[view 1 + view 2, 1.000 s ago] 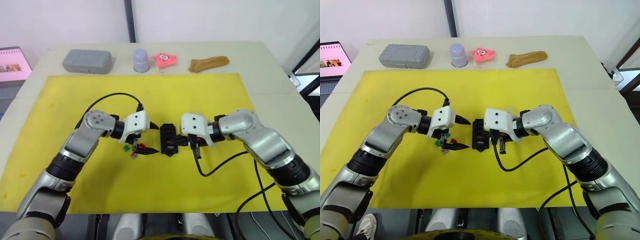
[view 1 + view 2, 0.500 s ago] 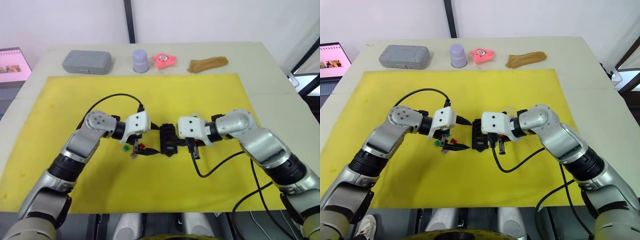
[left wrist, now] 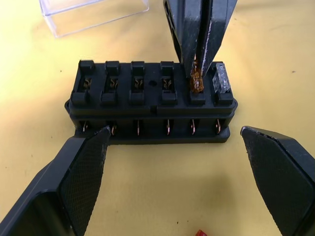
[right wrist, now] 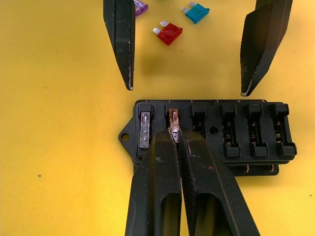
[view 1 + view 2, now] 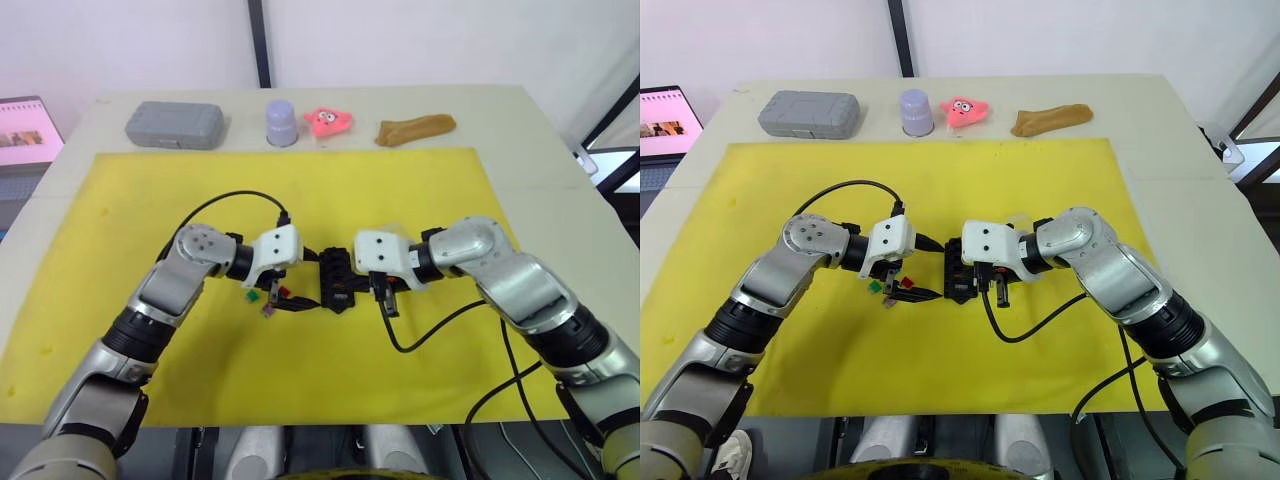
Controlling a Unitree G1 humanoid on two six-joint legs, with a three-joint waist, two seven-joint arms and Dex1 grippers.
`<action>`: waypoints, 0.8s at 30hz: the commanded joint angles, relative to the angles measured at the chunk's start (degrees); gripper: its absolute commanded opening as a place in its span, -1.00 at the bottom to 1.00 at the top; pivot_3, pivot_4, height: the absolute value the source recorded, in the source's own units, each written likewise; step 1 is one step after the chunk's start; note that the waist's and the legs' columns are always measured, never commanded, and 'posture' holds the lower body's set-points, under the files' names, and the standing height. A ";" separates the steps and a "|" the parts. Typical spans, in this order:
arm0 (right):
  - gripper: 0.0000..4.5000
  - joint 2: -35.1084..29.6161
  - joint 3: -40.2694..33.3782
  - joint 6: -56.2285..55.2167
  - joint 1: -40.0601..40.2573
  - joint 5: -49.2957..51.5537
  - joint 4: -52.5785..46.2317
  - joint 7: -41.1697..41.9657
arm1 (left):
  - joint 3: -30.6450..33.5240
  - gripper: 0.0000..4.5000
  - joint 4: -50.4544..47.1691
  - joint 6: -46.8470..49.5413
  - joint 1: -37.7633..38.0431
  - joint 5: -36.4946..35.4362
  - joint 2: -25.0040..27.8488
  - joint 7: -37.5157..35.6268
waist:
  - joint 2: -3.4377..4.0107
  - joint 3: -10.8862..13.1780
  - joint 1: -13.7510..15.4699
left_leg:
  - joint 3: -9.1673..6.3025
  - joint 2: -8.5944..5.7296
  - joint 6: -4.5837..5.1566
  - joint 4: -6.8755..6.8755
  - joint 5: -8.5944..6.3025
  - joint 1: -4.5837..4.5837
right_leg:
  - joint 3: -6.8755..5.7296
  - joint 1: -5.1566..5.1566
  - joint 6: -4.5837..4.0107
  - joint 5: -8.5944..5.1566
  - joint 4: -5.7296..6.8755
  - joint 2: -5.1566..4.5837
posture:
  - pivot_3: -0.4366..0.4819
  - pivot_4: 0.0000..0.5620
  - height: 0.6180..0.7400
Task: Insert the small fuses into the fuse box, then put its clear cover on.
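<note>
On the yellow mat (image 5: 420, 350), the left end effector (image 4: 187, 88) spreads wide beside loose red (image 4: 170, 32), teal (image 4: 196, 13) and purple blade fuses (image 4: 140, 7). The black slotted fuse box (image 4: 211, 135) holds a grey fuse (image 4: 145, 130) in its end slot. The right end effector (image 4: 175, 139) pinches an amber fuse (image 4: 173, 118) in the neighbouring slot. The clear rectangular cover (image 3: 93, 14) lies just beyond.
</note>
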 commanded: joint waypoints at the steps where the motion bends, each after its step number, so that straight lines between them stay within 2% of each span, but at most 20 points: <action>1: -1.00 -0.18 1.87 1.16 0.77 -2.87 3.19 -0.87 | 0.21 0.98 -0.18 -1.11 -0.98 0.47 -0.30 0.27 | 0.00 0.00 0.01 | 0.00 0.00 0.00 0.00 0.00 0.02 | 0.00 0.02 0.00 0.00 0.00 0.00 | -0.05 -0.47 1.00; 4: -1.00 -0.29 1.44 1.25 0.41 -2.53 2.89 -0.62 | 0.31 0.98 -0.07 -1.24 -1.02 0.60 -0.39 0.19 | 0.00 0.00 0.00 | -0.01 0.00 0.00 0.00 0.00 0.04 | -0.01 0.03 0.00 0.00 0.00 0.00 | -0.05 -0.47 1.00; 6: -0.70 -0.31 1.10 1.42 0.07 -2.38 2.87 -0.60 | 0.38 1.00 -0.09 -1.30 -0.98 0.65 -0.39 0.12 | 0.00 0.00 0.02 | -0.01 0.00 0.00 0.00 0.00 0.04 | -0.01 0.03 0.00 0.00 0.00 0.00 | -0.05 -0.47 1.00; 7: -0.63 -0.21 0.76 1.55 -0.15 -2.20 2.82 -0.68 | 0.40 1.00 -0.11 -1.31 -0.95 0.66 -0.40 0.10 | 0.00 0.00 0.06 | -0.01 0.00 0.00 0.00 0.00 0.03 | -0.01 0.03 0.00 0.00 0.00 0.00 | -0.05 -0.47 1.00; 9: -0.24 0.03 0.03 1.71 -0.70 -1.76 2.71 -0.86 | 0.45 1.00 -0.16 -1.35 -0.91 0.68 -0.41 0.07 | 0.00 0.00 0.15 | -0.01 -0.01 0.00 0.00 0.00 0.03 | -0.01 0.03 0.00 0.00 0.00 -0.01 | -0.05 -0.47 1.00; 24: -0.24 -0.68 -4.21 5.10 -4.29 2.11 0.76 0.75 | 0.76 1.00 0.90 -2.33 -1.21 0.87 -0.61 0.15 | 0.00 0.00 0.19 | -0.02 -0.02 0.00 0.00 0.00 -0.06 | -0.02 -0.03 0.00 0.00 -0.02 -0.03 | -0.05 -0.47 1.00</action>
